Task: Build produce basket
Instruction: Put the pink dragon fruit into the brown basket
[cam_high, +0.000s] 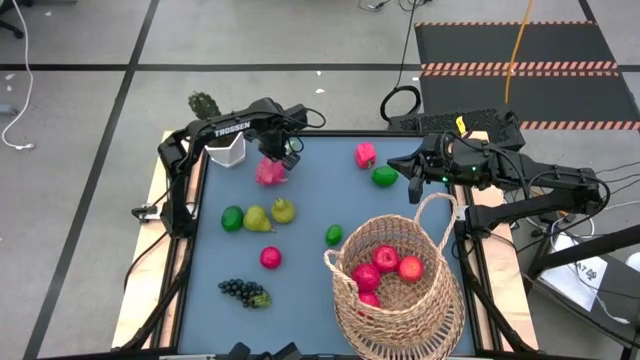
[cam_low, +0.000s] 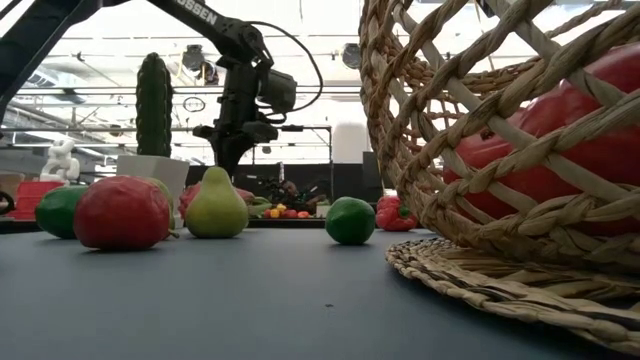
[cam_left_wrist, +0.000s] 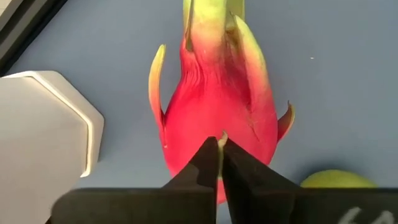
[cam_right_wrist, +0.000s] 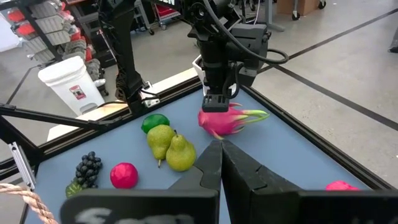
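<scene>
Two arms are showing at my station. I am seeing the left gripper (cam_high: 275, 160) clenched on the dragon fruit (cam_high: 270, 172) at the far left part of the blue table (cam_high: 310, 250), just beside the white pot (cam_high: 229, 150). In the left wrist view its fingers are pressing together on the fruit's rounded pink end (cam_left_wrist: 217, 106), and the fruit's long axis is running straight away from the gripper, green-tipped scales pointing outward. In the right wrist view the fruit (cam_right_wrist: 227, 120) is lying level, its leafy tip pointing toward the table's edge.

The right gripper (cam_high: 415, 180) is waiting near the far right edge, its fingers closed on nothing, close to a green lime (cam_high: 385, 176) and a pink fruit (cam_high: 366, 154).

The basket (cam_high: 400, 300) is sitting at the near right, tilted, handle arching toward the table's far side, with red apples (cam_high: 385, 262) lying inside. Two pears (cam_high: 270, 214), another lime (cam_high: 232, 218), a small lime (cam_high: 334, 235), a pink apple (cam_high: 270, 257) and a grape bunch (cam_high: 243, 291) are lying loose on the table.
</scene>
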